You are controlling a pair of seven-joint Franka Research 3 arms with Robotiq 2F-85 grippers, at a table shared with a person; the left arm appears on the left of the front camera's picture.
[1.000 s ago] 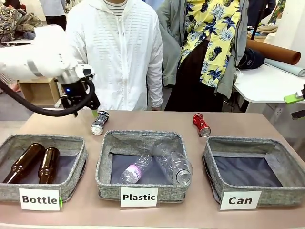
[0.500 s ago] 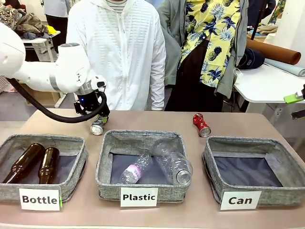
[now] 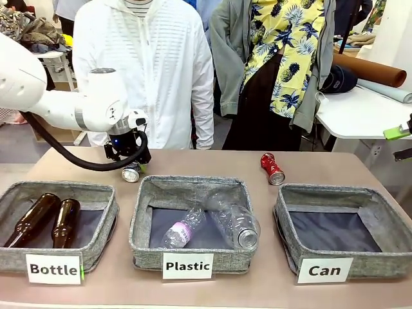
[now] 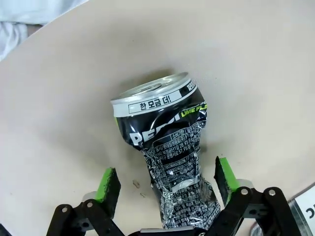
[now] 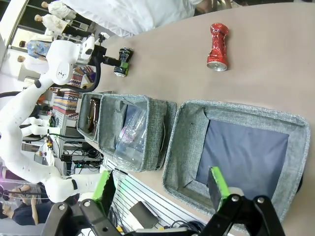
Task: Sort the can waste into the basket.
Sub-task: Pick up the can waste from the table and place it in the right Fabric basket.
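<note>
A crushed black can with white print lies on the table behind the baskets, left of centre. My left gripper hangs low over it. In the left wrist view the can lies between the green pads of that gripper, which is open, with a gap on each side. The red crushed can lies apart at the back right, and is also in the right wrist view. The "Can" basket stands front right with nothing in it. My right gripper is open, up above that basket.
A "Plastic" bin holding clear bottles stands in the middle. The "Bottle" bin with two brown bottles is at the left. Two people stand at the far edge, one in a white jacket. The table behind the bins is bare around the cans.
My left arm has swung right and come down, bringing its open gripper from above and left of the black can to low around it. Both cans lie where they were.
</note>
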